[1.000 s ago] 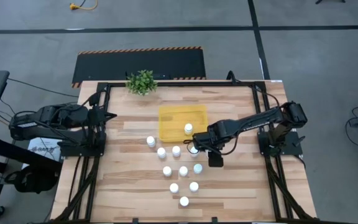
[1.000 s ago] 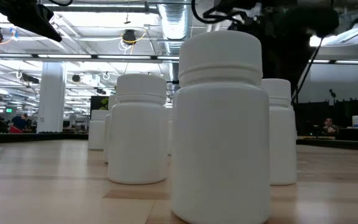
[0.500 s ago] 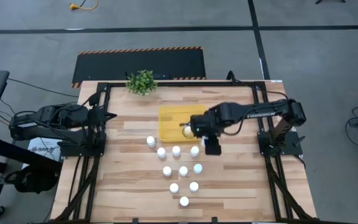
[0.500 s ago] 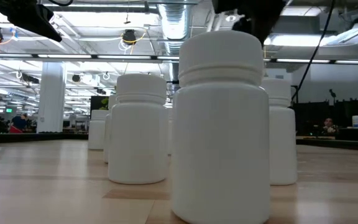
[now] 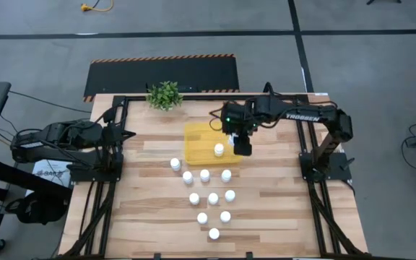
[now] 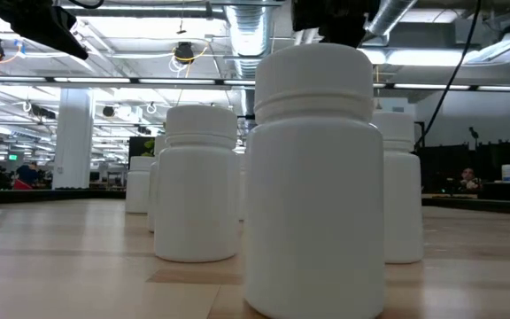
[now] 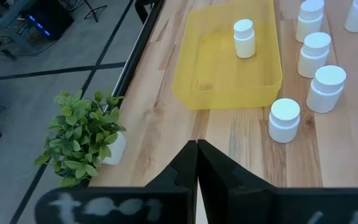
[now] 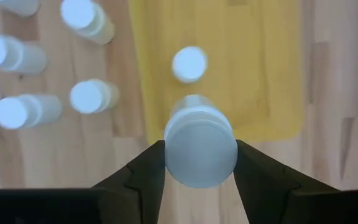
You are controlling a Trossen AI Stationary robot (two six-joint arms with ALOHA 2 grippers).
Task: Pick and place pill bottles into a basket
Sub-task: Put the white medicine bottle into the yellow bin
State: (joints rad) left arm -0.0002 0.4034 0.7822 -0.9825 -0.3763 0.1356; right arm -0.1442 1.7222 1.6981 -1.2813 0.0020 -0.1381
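Several small white pill bottles stand upright on the wooden table, near of the yellow tray. One bottle stands inside the tray. My right gripper hangs above the tray's right edge, shut on one more bottle; the high view hides that bottle under the gripper. My left gripper is shut and empty, waiting at the table's left side. The low view shows the standing bottles from close by. My right gripper pinches the bottle between its two fingers, one on each side of the body just under the cap. The fingers come from above, pointing down. The bottle is upright, cap up, lifted clear above the tray's right wall.
A small green plant stands at the table's far edge, left of the tray. A black frame runs around the table. Bare wood lies right of the loose bottles and most of the tray is empty.
My right gripper has gone up and toward the table's far edge, from among the loose bottles to above the tray's right edge. It has stayed shut on its bottle. The other bottles have kept their places.
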